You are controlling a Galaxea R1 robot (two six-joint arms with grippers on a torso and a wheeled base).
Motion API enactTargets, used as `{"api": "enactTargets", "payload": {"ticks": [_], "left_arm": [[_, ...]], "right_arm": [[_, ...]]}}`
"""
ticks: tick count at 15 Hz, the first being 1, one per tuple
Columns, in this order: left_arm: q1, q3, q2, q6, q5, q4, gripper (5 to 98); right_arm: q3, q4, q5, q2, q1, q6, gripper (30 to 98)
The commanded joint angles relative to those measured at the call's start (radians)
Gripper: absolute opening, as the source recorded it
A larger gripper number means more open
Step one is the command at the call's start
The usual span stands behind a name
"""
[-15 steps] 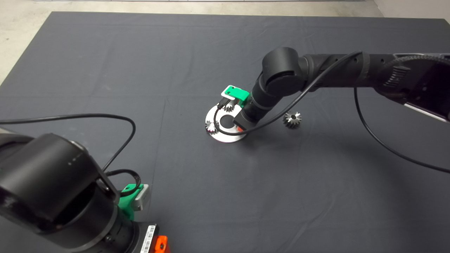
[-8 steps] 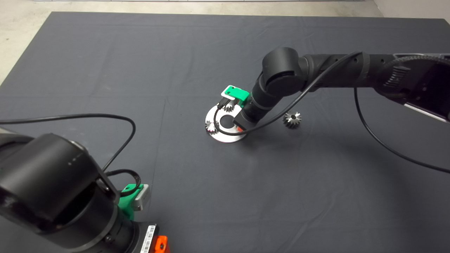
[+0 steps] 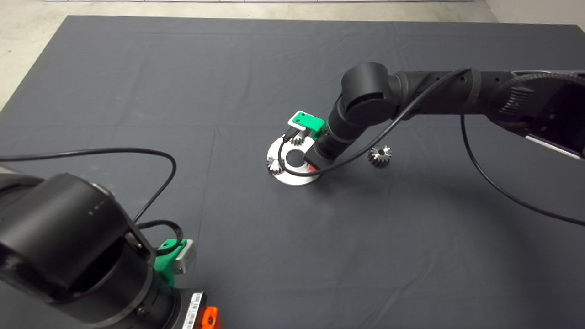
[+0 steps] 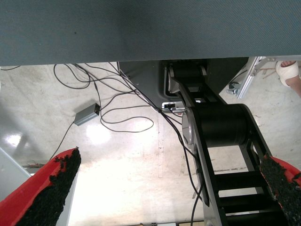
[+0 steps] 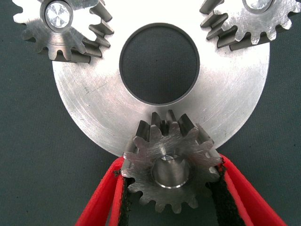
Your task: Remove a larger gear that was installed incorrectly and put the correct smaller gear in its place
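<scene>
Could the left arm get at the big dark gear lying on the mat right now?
Probably not easily. The left tool waits at the mat's near-left corner, open, while the larger gear lies beyond the plate, where the right arm and its tool, shut on the smaller gear, cross the path.

- Mat: dark grey, plain.
- Ring plate: bright brushed silver.
- Smaller gear: silver, scratched face.
- Larger gear: darker steel.
- Right gripper: red fingers, black pads.
- Floor: pale, black cables.
</scene>
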State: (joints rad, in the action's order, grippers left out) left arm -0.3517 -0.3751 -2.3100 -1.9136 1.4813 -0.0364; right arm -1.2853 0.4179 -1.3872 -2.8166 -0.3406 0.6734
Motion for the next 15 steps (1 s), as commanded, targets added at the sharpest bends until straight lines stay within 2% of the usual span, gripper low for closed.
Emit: {"api": "enactTargets", "payload": {"ticks": [1, 15], "left_arm": [[-0.007, 0.018, 0.0, 0.002, 0.004, 0.016, 98.2], [-0.007, 0.019, 0.0, 0.002, 0.004, 0.016, 98.2]], "right_arm": [[0.008, -0.104, -0.007, 0.029, 0.02, -0.006, 38.4], [0.026, -0.133, -0.002, 0.029, 0.012, -0.006, 38.4]]}}
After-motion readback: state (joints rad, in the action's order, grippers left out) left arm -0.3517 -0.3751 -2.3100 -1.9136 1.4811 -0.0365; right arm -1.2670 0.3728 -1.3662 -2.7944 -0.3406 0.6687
